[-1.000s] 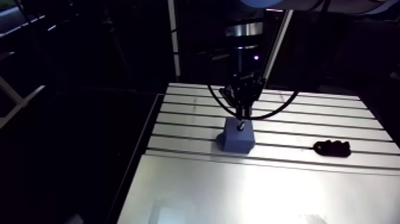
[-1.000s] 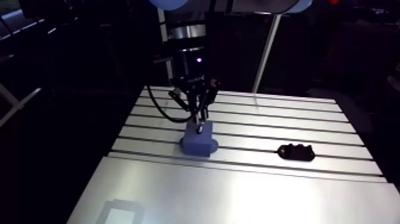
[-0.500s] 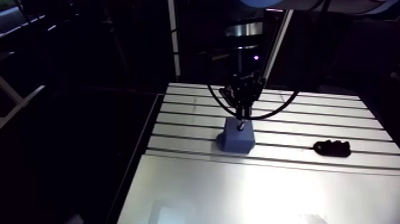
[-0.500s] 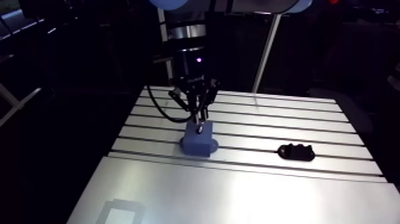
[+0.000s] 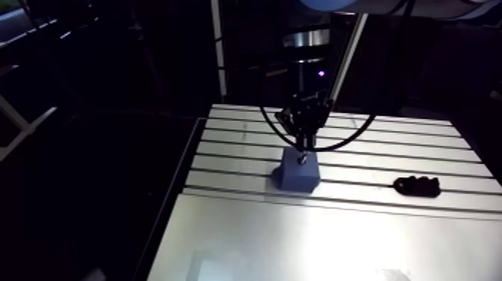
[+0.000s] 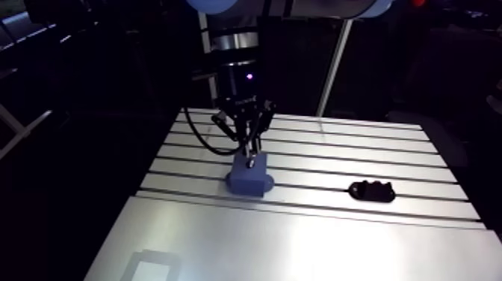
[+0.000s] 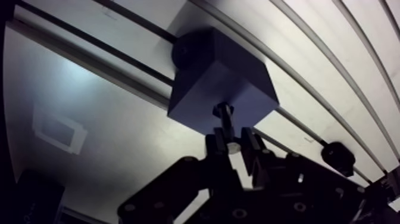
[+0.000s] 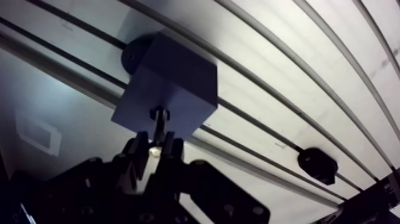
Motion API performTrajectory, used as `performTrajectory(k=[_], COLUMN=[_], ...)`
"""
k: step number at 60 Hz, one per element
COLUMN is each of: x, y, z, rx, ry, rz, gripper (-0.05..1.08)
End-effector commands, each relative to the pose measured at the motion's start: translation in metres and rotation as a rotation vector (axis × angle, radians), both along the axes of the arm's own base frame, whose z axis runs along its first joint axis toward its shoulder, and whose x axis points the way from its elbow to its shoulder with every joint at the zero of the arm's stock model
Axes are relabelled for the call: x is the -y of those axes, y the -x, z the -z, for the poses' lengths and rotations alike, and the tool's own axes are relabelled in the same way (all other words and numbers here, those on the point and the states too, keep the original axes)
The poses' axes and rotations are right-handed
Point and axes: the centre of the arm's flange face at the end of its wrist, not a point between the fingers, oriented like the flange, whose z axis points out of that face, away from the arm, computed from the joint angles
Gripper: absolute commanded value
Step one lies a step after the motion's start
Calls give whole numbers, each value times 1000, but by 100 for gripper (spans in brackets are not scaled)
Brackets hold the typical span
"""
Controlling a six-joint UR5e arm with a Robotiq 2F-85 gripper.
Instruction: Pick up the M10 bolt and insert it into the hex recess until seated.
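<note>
- My gripper (image 7: pixel 233 145) pinches the bolt (image 7: pixel 224 119) by its upper end.
- The bolt's lower end is at the top face of the block (image 7: pixel 220 77); I cannot tell how deep.
- I judge the bolt light, stiff, smooth metal, so slippery: hold the shank firmly.
- The block is matte blue and square-edged, on the grooved metal table (image 7: pixel 119 131).

The black gripper (image 7: pixel 229 143) is showing round screw holes (image 7: pixel 240 212). A violet light (image 5: pixel 322 72) is glowing on its dark wrist (image 5: pixel 302 81), under a light-blue joint cap (image 6: pixel 224 6).
</note>
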Motion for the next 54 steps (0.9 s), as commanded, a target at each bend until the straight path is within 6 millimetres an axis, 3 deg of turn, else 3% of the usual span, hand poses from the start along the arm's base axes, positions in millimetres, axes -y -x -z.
performTrajectory(k=[1, 54], x=[0, 1], y=[-1, 0], z=[1, 1], rx=[2, -1], ry=[0, -1], rz=[-1, -3], gripper=[107, 107])
